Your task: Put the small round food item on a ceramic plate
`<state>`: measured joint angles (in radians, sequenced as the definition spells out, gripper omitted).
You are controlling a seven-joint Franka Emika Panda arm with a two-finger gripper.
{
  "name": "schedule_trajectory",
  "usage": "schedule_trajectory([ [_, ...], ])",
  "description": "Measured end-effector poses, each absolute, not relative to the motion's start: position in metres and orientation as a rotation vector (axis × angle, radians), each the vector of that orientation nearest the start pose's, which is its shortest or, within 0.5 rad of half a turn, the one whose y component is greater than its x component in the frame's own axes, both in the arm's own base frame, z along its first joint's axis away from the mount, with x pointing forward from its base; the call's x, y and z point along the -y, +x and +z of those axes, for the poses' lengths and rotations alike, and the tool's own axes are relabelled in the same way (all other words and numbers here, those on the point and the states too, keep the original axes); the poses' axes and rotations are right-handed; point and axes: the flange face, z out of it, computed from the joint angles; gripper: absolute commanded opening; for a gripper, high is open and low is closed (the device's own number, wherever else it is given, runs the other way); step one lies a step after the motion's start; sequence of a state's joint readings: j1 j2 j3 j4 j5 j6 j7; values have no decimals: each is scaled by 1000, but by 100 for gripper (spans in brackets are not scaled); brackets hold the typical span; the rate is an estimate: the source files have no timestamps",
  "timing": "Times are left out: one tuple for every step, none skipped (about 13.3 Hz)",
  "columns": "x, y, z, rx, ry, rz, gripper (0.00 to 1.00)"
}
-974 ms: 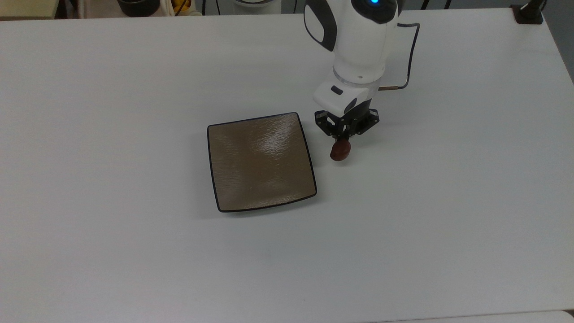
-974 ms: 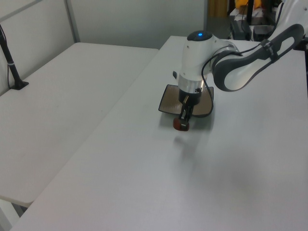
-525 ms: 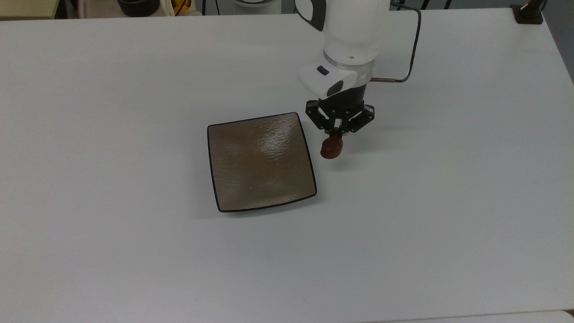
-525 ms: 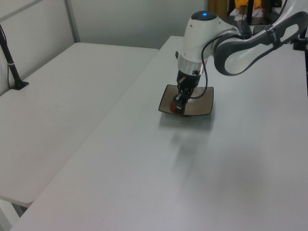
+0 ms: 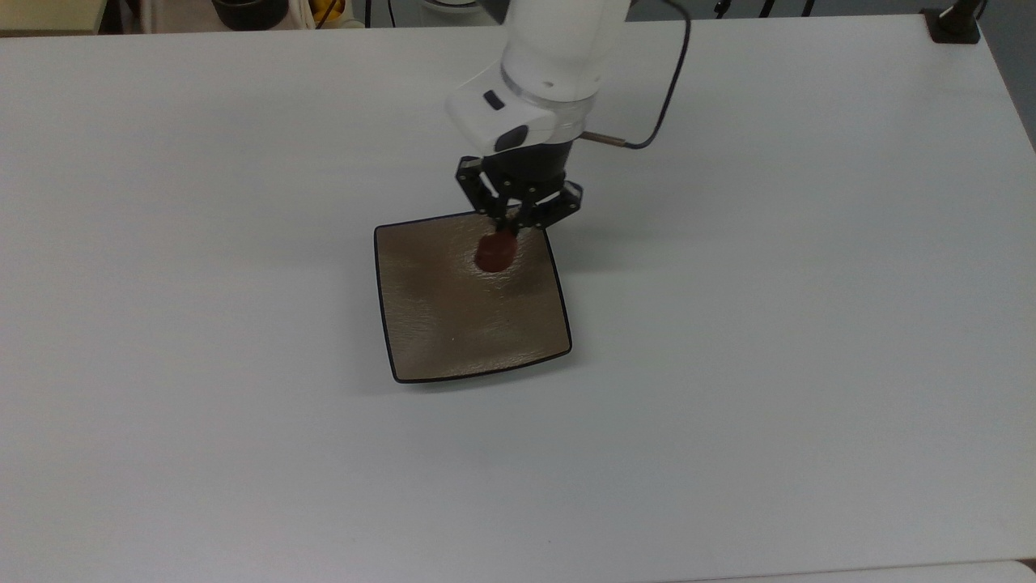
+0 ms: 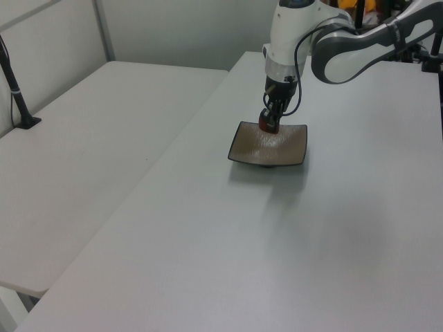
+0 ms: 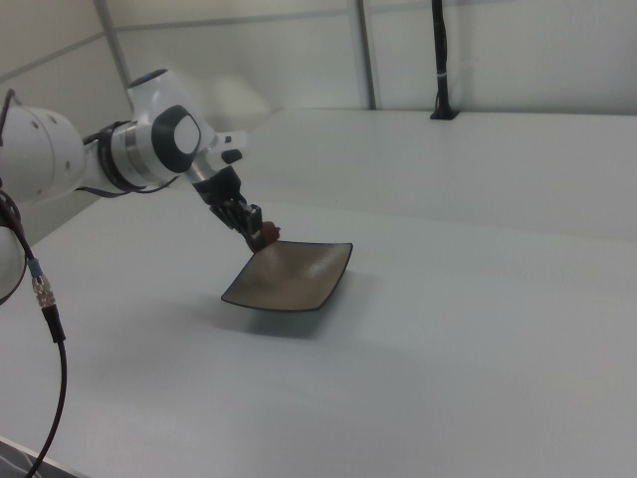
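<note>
One square glossy tan-brown ceramic plate (image 5: 453, 324), one small dark red-brown round food lump (image 5: 490, 254), one white table (image 5: 809, 324).

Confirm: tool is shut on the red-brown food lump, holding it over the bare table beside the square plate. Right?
Not quite. The tool is shut on the food lump, but the lump hangs over the square plate itself, near its far edge in the top view, not over the bare table beside it. The left view agrees.
</note>
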<state>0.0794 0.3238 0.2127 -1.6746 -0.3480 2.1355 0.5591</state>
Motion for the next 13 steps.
schedule_trajectory([
  [-150, 648, 427, -203, -3294, -374, 67],
  [-142, 651, 416, -196, -3321, -360, 86],
  [-137, 654, 407, -189, -3334, -359, 100],
  [-133, 658, 398, -183, -3334, -371, 100],
  [-129, 662, 392, -184, -3326, -386, 100],
  [-124, 665, 388, -193, -3318, -395, 100],
  [-121, 666, 388, -200, -3317, -398, 100],
  [-120, 667, 389, -205, -3315, -402, 100],
  [-120, 669, 394, -209, -3311, -417, 100],
  [-120, 671, 401, -214, -3305, -436, 100],
  [-119, 671, 405, -225, -3301, -434, 100],
  [-115, 669, 410, -228, -3311, -396, 100],
  [-112, 667, 414, -203, -3326, -345, 100],
])
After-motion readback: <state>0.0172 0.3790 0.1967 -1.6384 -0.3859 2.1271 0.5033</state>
